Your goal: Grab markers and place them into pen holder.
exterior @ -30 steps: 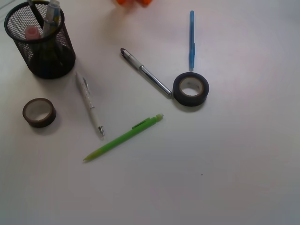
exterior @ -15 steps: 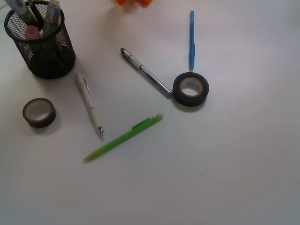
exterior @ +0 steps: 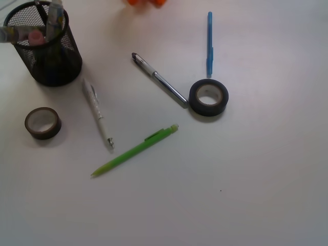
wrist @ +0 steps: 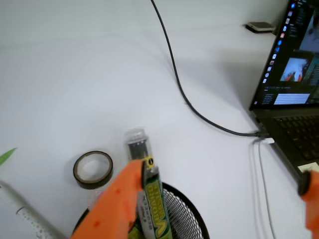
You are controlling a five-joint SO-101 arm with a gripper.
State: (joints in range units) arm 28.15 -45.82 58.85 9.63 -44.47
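Observation:
The black mesh pen holder (exterior: 48, 51) stands at the table's top left and holds several markers, one with a pink cap (exterior: 35, 36). In the wrist view my gripper (wrist: 218, 177) is above the holder's rim (wrist: 179, 209), with its orange jaws wide apart. A green-labelled marker (wrist: 149, 199) with a clear cap leans against the left finger (wrist: 117, 204) and points down into the holder. In the front view that marker (exterior: 6, 35) is a blur tilting out over the holder's left rim. The gripper itself is outside the front view.
On the table lie a white pen (exterior: 97, 114), a silver pen (exterior: 160, 79), a blue pen (exterior: 209, 43), a green pen (exterior: 136, 150) and two tape rolls (exterior: 43, 123) (exterior: 208, 97). An orange part (exterior: 146, 2) shows at the top edge. A laptop (wrist: 294, 74) and a cable (wrist: 199, 109) lie beyond the holder.
A marker has come into the holder from the upper left and now tilts left over the rim. The holder has shifted slightly. Nothing else on the table moved.

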